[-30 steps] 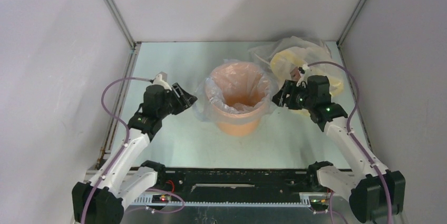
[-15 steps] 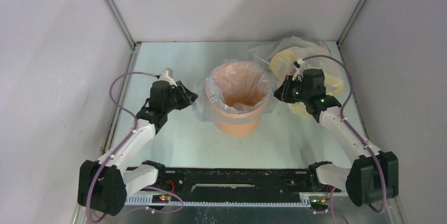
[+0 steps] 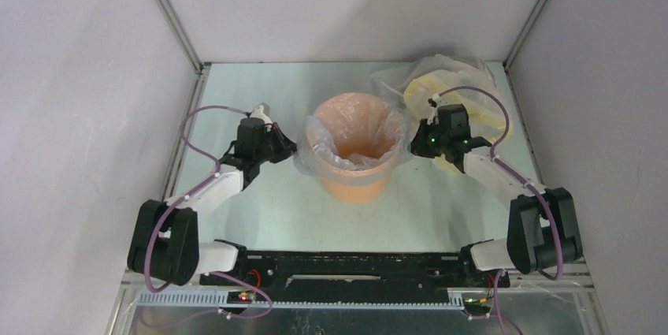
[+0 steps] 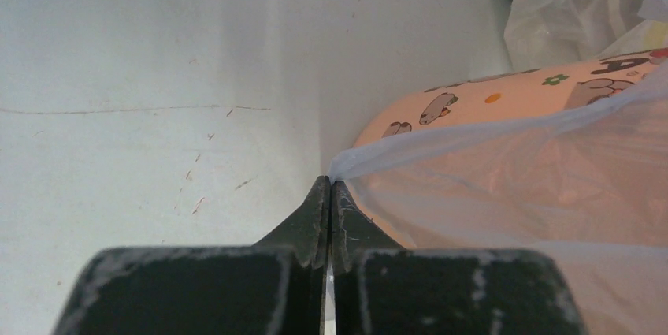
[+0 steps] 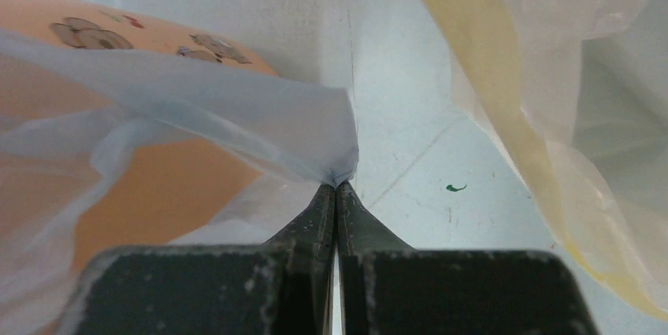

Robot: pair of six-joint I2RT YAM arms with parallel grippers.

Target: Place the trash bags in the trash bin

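The orange trash bin (image 3: pixel 356 188) stands mid-table with the pale, translucent trash bag (image 3: pixel 312 146) lining it and folded out over its rim. At the bin's left side my left gripper (image 3: pixel 290 147) is shut on the bag's edge. The left wrist view shows its closed tips (image 4: pixel 329 182) pinching a corner of the film (image 4: pixel 504 185) in front of the printed bin wall (image 4: pixel 473 102). My right gripper (image 3: pixel 413 144) is shut on the bag's edge at the bin's right side. There the film (image 5: pixel 236 114) gathers to a point at the closed tips (image 5: pixel 337 185), beside the bin (image 5: pixel 150 34).
A bulky clear-and-yellow plastic bundle (image 3: pixel 461 91) lies at the back right, just behind my right gripper and close on its right in the wrist view (image 5: pixel 551 114). Grey enclosure walls border the pale table (image 3: pixel 268 209) on three sides.
Both grippers went from open to shut on the bag's edges. Each moved slightly in toward the bin, and both arms' elbows swung away from the near edge.
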